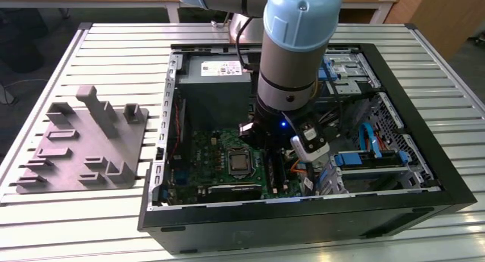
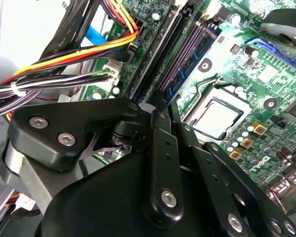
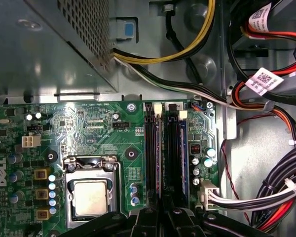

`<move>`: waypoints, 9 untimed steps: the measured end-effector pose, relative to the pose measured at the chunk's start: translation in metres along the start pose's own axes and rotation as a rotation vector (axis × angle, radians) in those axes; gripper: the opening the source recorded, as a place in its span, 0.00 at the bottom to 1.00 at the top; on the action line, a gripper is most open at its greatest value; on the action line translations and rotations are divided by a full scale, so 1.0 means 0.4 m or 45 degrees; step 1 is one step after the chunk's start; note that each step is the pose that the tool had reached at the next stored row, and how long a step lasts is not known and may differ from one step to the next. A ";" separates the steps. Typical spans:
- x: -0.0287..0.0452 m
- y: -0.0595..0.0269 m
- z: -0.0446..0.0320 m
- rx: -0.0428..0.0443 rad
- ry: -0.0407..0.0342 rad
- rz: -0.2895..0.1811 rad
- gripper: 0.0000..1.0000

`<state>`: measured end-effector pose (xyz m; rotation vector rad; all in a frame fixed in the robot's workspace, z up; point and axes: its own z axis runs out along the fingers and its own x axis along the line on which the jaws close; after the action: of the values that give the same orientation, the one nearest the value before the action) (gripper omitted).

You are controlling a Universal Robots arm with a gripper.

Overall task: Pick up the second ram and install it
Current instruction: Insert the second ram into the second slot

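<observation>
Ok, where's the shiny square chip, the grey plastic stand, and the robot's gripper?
Square chip (image 3: 90,197): first wrist view, middle of its metal lid.
Grey plastic stand (image 1: 76,154): exterior view, its flat base.
Gripper (image 3: 160,217): first wrist view, between its black fingers.

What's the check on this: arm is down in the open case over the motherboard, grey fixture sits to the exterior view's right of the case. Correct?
One error: the grey fixture sits to the left of the case, as the exterior view shows. The arm is down in the open case over the motherboard.

Green motherboard (image 3: 89,128), black memory slots (image 3: 151,153), yellow and orange cables (image 2: 84,54), pale-blue and grey arm (image 1: 296,40), grey stepped fixture (image 1: 83,148), black case (image 1: 303,222)
</observation>
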<state>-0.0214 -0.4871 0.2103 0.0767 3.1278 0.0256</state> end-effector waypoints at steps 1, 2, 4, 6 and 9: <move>0.000 0.001 0.000 0.000 0.0001 0.000 0.14; 0.000 0.002 0.000 0.000 0.0001 0.000 0.14; 0.000 0.005 0.000 0.000 0.0001 0.000 0.14; 0.000 0.009 0.000 0.000 0.0001 0.000 0.14; 0.001 0.010 0.000 0.000 0.0001 0.000 0.14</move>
<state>-0.0214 -0.4830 0.2104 0.0766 3.1279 0.0252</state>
